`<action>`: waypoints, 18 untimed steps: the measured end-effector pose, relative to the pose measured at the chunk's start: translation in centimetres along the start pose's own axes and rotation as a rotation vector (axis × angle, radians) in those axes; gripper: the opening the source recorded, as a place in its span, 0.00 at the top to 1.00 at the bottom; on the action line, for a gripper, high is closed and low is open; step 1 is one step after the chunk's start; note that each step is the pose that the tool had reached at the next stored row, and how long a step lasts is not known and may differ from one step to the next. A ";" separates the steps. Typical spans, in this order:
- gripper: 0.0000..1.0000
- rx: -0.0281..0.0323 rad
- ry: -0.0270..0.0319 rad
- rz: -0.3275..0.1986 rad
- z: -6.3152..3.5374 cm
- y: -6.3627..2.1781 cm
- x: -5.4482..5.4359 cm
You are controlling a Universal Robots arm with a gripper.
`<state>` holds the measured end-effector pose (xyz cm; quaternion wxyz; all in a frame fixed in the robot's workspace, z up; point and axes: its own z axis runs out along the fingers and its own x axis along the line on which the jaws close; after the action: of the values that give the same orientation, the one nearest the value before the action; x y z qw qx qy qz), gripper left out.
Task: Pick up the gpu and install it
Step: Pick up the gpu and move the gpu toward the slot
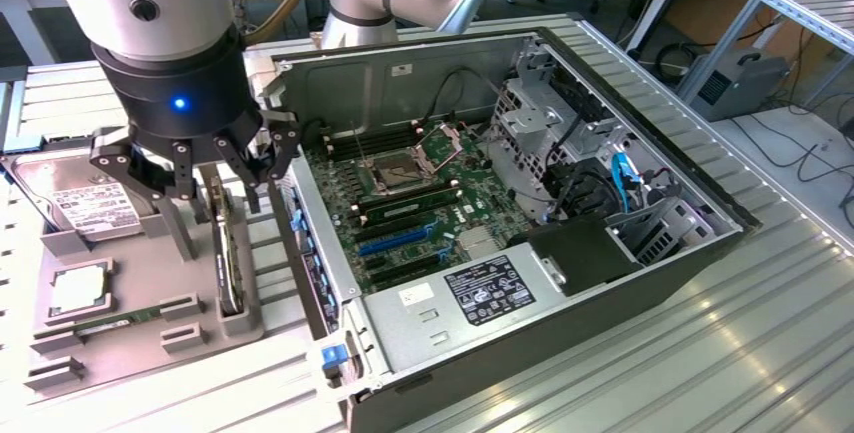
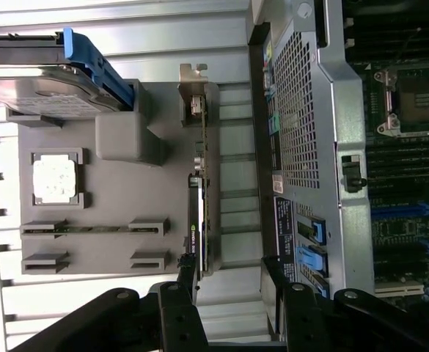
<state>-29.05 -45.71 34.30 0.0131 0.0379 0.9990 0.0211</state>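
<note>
Beside the open black-and-silver metal computer tower (image 1: 601, 343), the pick-up step is in hand. The black two-fingered gripper (image 1: 230, 188), its fingers spread wide, hangs over the gpu (image 1: 230, 253), a thin dark card standing on edge in the flat grey plastic parts holder (image 1: 127, 323). The grasp likely calls for straddling the card's narrow top edge squarely, clear of the tower's wall.

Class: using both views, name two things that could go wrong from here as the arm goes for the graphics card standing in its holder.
1. In the wrist view the gpu stands on edge nearer one finger than the middle of the open gripper; that finger might strike the card's edge.
2. The other finger sits close to the computer case; it could knock the case wall.
</note>
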 end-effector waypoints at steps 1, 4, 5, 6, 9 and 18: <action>0.52 0.0000 0.0000 0.000 0.05 0.00 0.0; 0.52 0.0000 0.0000 0.000 0.11 -0.01 0.0; 0.52 0.0000 0.0000 0.000 0.12 -0.01 0.0; 0.52 0.0000 0.0001 0.000 0.22 -0.01 0.0; 0.52 0.0000 0.0001 0.000 0.34 -0.02 0.0; 0.52 -0.0001 -0.0001 0.000 0.50 -0.03 0.1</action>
<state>-29.17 -45.71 33.79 0.0131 0.0379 0.9990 0.0211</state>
